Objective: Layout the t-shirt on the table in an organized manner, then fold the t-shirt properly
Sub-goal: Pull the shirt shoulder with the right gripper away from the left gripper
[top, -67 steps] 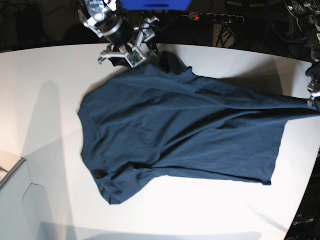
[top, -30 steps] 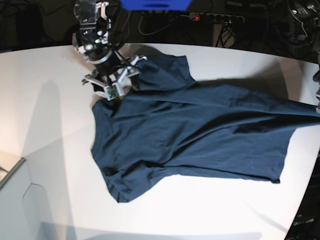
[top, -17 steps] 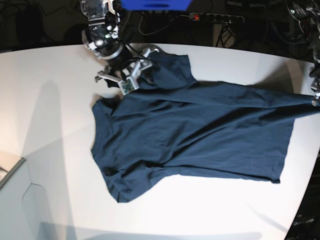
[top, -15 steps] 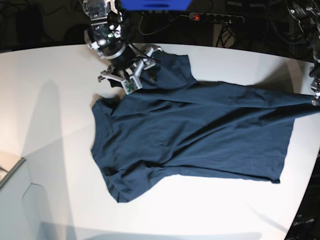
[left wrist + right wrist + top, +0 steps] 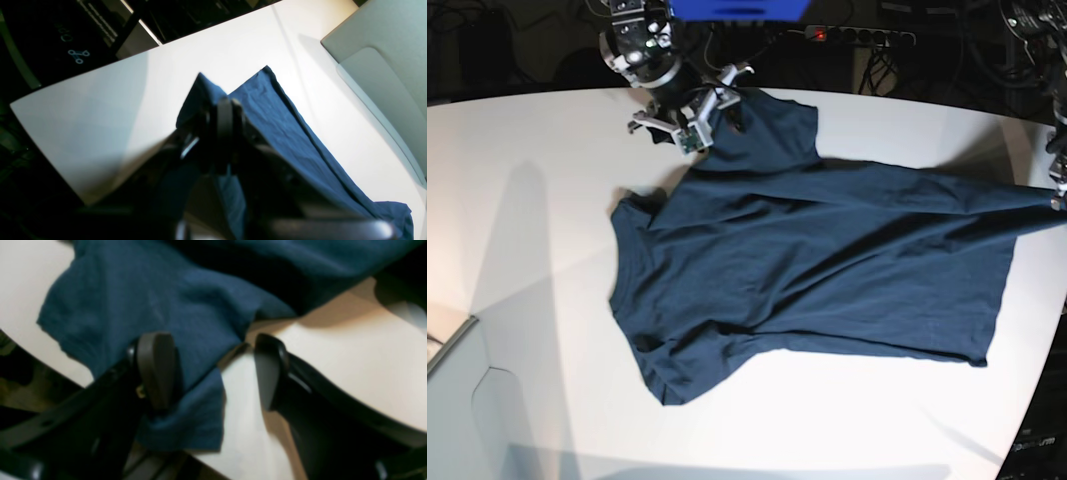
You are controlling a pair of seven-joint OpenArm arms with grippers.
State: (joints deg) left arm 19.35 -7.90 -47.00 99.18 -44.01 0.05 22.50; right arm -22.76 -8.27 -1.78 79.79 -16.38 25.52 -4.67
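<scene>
The dark navy t-shirt (image 5: 827,260) lies spread across the white table (image 5: 537,220), collar to the left and hem to the right. My right gripper (image 5: 692,108) stands at the far sleeve (image 5: 772,125). In the right wrist view it (image 5: 210,350) is open, with the sleeve edge (image 5: 150,296) lying between the jaws and under one finger (image 5: 156,366). My left gripper (image 5: 1057,195) is at the table's right edge, shut on the far hem corner and holding it taut. The left wrist view shows its closed fingertips (image 5: 225,106) pinching the blue cloth (image 5: 287,126).
A grey panel (image 5: 467,400) sits at the near left corner, also seen in the left wrist view as a grey panel (image 5: 383,60). Cables and a power strip (image 5: 857,35) lie behind the curved far edge. The near sleeve (image 5: 662,370) is bunched.
The right gripper has moved toward the far edge and slightly right, and the far sleeve has spread out flatter with it. The left gripper has stayed holding the hem corner.
</scene>
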